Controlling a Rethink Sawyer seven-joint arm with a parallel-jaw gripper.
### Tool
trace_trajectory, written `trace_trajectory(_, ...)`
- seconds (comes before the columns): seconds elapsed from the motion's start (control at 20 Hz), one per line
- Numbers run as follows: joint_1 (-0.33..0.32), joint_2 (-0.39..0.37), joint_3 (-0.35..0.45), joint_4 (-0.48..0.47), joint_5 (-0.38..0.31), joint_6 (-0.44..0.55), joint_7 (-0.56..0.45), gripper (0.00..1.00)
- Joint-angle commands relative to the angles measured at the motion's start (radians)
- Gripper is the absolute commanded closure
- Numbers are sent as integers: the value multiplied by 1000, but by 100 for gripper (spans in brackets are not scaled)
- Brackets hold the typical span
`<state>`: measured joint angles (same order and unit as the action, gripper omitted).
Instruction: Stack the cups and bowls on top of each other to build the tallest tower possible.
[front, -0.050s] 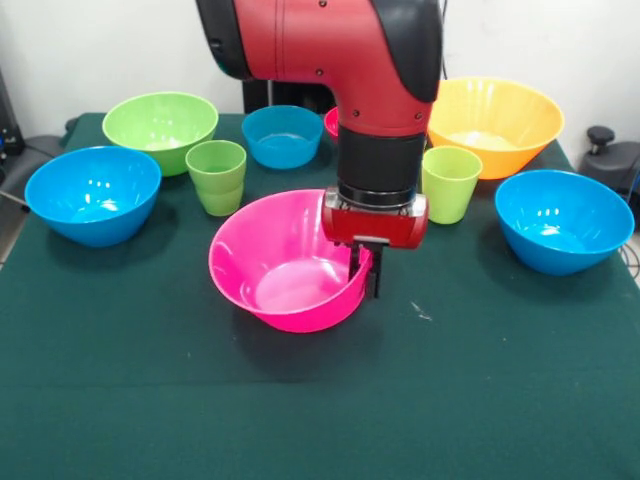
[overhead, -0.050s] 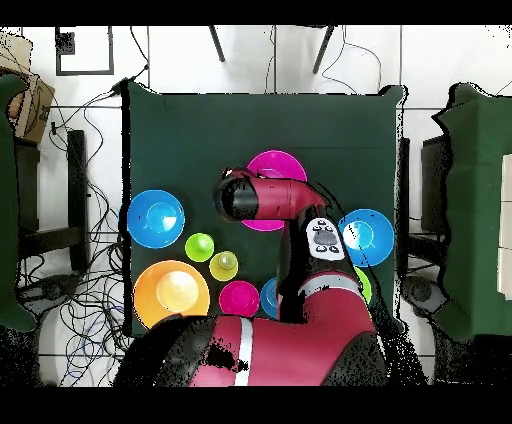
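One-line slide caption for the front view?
Gripper shut on the pink bowl's rim, tilting it amid unstacked cups and bowls.

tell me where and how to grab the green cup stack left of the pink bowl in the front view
Take the green cup stack from straight above, fingers straddling one side of its open rim. It stands upright with mouth up, and its thin wall suits a pinch. The pink bowl sits close in front, so a side approach looks cramped. The gripper is now at the pink bowl's rim.
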<state>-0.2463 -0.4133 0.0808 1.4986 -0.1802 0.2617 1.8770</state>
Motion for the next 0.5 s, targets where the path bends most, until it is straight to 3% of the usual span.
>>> trace_trajectory(0.05,-41,196,142,-58,-97,12,-89,100)
trace_trajectory(0.5,-12,184,139,20,-60,-51,35,100)
